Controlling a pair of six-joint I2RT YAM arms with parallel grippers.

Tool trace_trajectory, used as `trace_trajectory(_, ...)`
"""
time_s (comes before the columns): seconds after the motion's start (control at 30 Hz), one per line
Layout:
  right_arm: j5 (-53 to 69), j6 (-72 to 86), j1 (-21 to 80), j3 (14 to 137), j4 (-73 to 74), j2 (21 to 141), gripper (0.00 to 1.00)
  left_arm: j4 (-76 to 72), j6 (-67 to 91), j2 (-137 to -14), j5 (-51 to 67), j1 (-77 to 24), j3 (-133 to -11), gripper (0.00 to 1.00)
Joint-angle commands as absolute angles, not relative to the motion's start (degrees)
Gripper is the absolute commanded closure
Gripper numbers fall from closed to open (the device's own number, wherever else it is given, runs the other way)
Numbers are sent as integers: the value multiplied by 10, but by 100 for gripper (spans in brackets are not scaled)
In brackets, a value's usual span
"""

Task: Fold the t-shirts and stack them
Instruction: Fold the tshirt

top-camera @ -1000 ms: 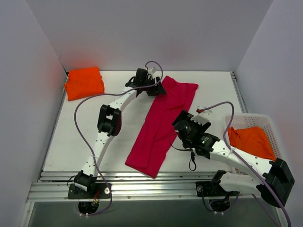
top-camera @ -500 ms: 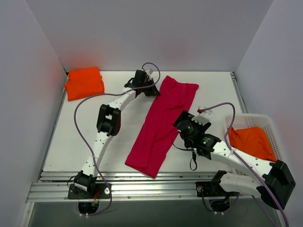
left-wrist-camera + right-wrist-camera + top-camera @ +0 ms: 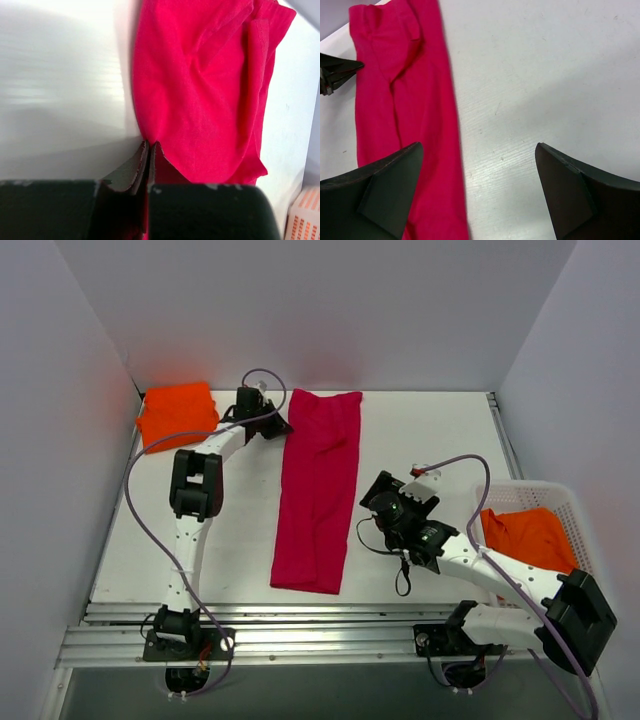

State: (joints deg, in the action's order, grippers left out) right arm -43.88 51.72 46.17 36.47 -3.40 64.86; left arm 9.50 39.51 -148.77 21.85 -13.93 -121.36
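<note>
On table (image 3: pixel 440 430), one crimson t-shirt (image 3: pixel 315 495) (orange t-shirts (image 3: pixel 178 412) (image 3: pixel 530 538): two).

Items counted from my side: two grippers of mine (left gripper (image 3: pixel 272 427), right gripper (image 3: pixel 376 504)), one crimson-pink t-shirt (image 3: pixel 318 490), two orange t-shirts (image 3: pixel 178 415), one white mesh basket (image 3: pixel 560 495), one table (image 3: pixel 430 430)

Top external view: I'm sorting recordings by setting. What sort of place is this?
Probably a lab robot workcell, not a home: a white tabletop boxed in by plain pale walls, an aluminium mounting rail along its near edge, and a long crimson-pink cloth t-shirt laid out flat.
</note>
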Motion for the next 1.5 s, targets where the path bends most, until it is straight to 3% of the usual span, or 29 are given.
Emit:
trace_trajectory(0.0,-446,509,455,365,-49,656,10,90,390,-1470,174,-122,-1204,98)
trace_trajectory(0.13,-443,509,453,366,-54,665,10,109,377,-1484,186,-120,-1239,98)
trace_trajectory(0.17,-443,509,454,366,-54,667,9,112,374,-1488,191,-120,-1247,93)
trace_trajectory(0.2,-443,510,454,365,-53,668,9,111,372,-1491,197,-120,-1260,81)
trace_trajectory(0.23,-444,510,454,365,-53,670,8,108,367,-1494,210,-120,-1265,63)
trace_trajectory(0.27,-447,512,453,364,-51,671,7,105,365,-1496,219,-120,-1268,26)
trace_trajectory(0.3,-448,512,454,364,-49,671,6,91,363,-1497,232,-119,-1270,6)
trace_trajectory(0.43,-466,531,454,361,-27,671,0,34,379,-1483,292,-101,-1244,6)
trace_trajectory(0.53,-472,530,460,374,-3,685,0,-37,384,-1378,280,-91,-1166,6)
trace_trajectory(0.67,-473,547,487,393,37,698,0,-102,349,-1183,168,-113,-884,6)
trace_trajectory(0.7,-465,550,495,387,33,695,0,-109,340,-1143,90,-125,-835,6)
trace_trajectory(0.87,-421,549,588,368,-8,681,0,-5,368,-949,-104,-220,-659,6)
trace_trajectory(1.13,-384,638,706,317,35,627,0,72,482,-759,-182,-344,-405,6)
trace_trajectory(1.47,-329,742,736,214,-32,643,1,170,597,-646,-250,-485,-285,4)
